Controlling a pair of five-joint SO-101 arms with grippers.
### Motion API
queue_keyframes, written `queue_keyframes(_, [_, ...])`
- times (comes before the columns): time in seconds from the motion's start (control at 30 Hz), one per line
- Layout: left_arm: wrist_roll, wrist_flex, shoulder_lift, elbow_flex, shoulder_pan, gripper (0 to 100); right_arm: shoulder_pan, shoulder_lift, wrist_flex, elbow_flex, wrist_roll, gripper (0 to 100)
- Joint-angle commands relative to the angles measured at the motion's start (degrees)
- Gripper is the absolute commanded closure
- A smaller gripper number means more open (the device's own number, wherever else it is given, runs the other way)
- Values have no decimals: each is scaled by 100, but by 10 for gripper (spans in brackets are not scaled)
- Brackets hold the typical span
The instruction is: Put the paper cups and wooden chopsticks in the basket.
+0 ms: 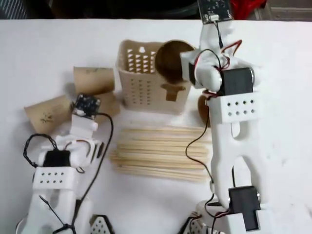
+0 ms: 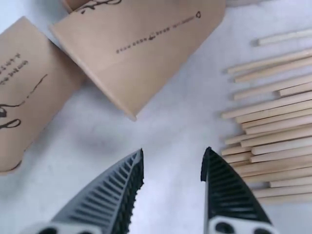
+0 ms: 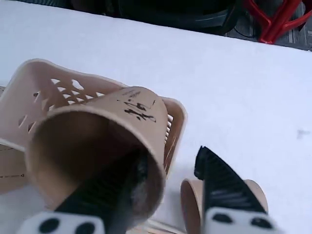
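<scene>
Hanging extended over the white table [image 1: 278, 146] in the high view, the right arm [image 1: 234, 126] is hooking a paper cup [image 1: 170, 61] at the right rim of the basket [image 1: 141, 92]. The left arm [image 1: 53, 170] is sitting low beside three loose cups [image 1: 92, 79]. Wooden chopsticks [image 1: 161, 153] are lying piled in front of the basket, with bare table lying open at far right.

Left wrist view — the left gripper [image 2: 174, 150] is hovering over bare table, jaws spread and gripping nothing, with the loose cups ahead and the chopsticks alongside.

Right wrist view — the right gripper [image 3: 171, 157] is holding its jaws spread. One finger [image 3: 117, 192] is sitting inside the paper cup's mouth and the other is standing clear. The cup is tilting over the basket rim, another cup [image 3: 192, 200] is lying beside it, and a dark room is showing beyond the table's far edge.
</scene>
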Motion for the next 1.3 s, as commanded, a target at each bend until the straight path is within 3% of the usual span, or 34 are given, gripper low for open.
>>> queue_keyframes(0.0, [-26, -158, -119, -18, 66, 797, -66, -40, -479, -211, -44, 806])
queue_keyframes(0.37, [-26, -158, -119, -9, 66, 797, -66, -40, -1912, -167, -9, 805])
queue_keyframes(0.5, [-26, -158, -119, -9, 66, 797, 92, -101, -1130, -123, 167, 807])
queue_keyframes(0.7, [-26, -158, -119, -9, 66, 797, 585, -101, 787, -149, 1591, 805])
queue_keyframes(0.9, [-26, -158, -119, -9, 66, 797, 1446, -119, 1499, 290, 2840, 804])
queue_keyframes(1.03, [-26, -158, -119, -9, 66, 797, 1578, -602, 813, 1653, 3121, 803])
queue_keyframes(1.27, [-26, -167, -92, -9, 66, 797, 1138, -2615, -1798, 5398, 3103, 800])
